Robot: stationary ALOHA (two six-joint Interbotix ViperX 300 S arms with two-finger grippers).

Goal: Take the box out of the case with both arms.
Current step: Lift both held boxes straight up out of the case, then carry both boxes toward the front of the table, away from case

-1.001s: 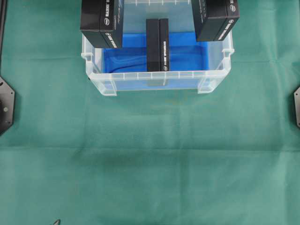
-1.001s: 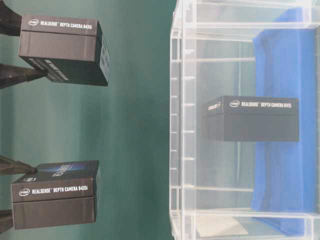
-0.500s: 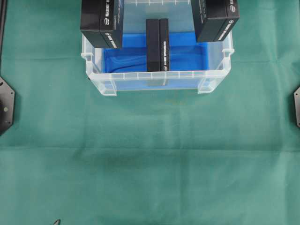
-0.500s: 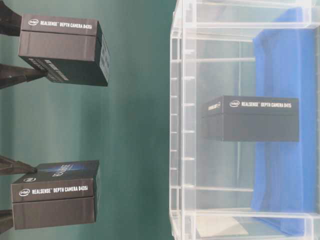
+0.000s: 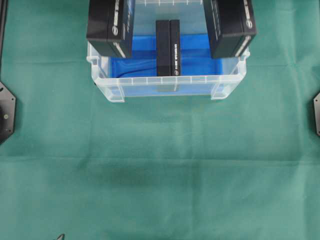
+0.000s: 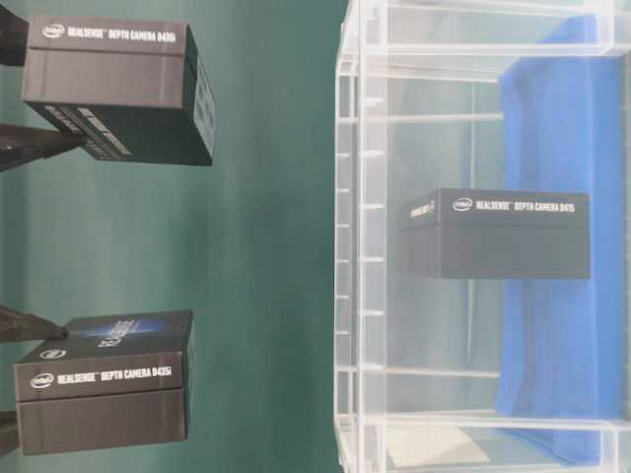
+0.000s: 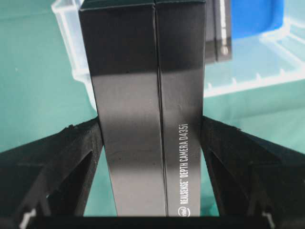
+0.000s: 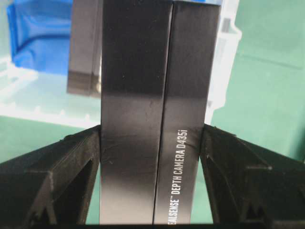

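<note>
A black box is clamped in each gripper, left and right, above the case, where a third box stands midway between them.

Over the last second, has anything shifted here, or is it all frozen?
Both held boxes shifted a little. In the table-level view the upper box drifted up and left, and the lower box slid left. Overhead they edged slightly closer together. Each gripper keeps its box clamped. The third box in the case stayed put.
</note>
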